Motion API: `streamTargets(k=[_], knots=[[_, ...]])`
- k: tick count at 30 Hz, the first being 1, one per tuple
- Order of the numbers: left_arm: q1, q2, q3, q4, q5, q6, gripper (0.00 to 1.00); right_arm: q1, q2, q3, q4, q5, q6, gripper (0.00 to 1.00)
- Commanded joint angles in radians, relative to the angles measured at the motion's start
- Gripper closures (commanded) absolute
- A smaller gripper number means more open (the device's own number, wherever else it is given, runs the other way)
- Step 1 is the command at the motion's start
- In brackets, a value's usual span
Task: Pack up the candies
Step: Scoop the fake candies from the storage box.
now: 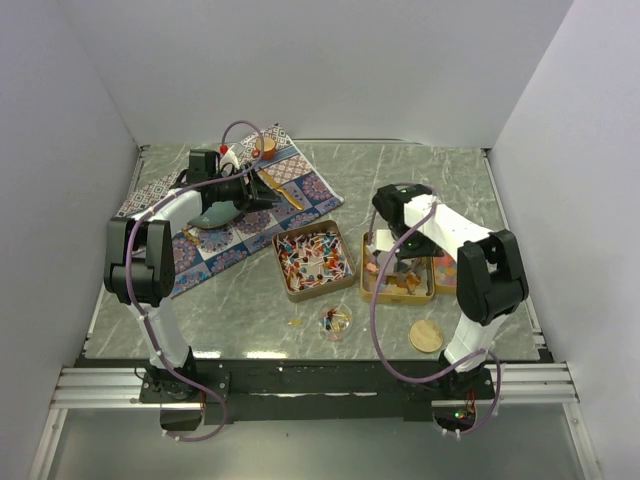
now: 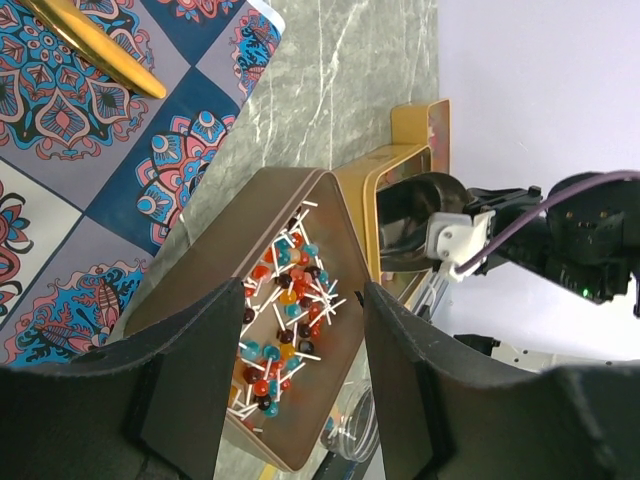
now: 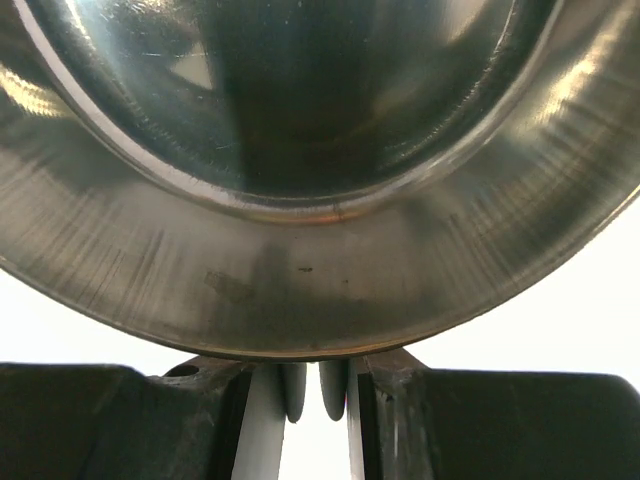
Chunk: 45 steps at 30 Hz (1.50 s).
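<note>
Right gripper pinches narrow on the wire handle of a steel scoop; we see its bowl over the gold tin. Left gripper stands half wide with nothing in it, above the cloth edge. Candies on sticks fill the brown tin between the arms. A few more sit in a clear cup nearer the bases.

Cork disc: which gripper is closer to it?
Right. The right gripper, holding a metal scoop, is over the gold tin just behind the cork disc; the left gripper is far away over the patterned cloth.
</note>
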Motion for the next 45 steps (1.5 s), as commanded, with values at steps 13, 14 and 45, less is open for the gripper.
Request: streamTargets(k=[13, 14, 45], knots=[[0.002, -0.028, 0.019, -0.006, -0.029, 0.016, 0.44, 0.083, -0.035, -0.029, 0.194, -0.262, -0.26, 1.0], [0.002, -0.025, 0.027, -0.01, -0.032, 0.019, 0.44, 0.071, -0.039, -0.025, 0.203, -0.319, -0.217, 1.0], [0.009, 0.06, 0.187, -0.202, -0.049, 0.18, 0.43, -0.029, -0.619, -0.506, 0.624, -0.649, -0.057, 1.0]])
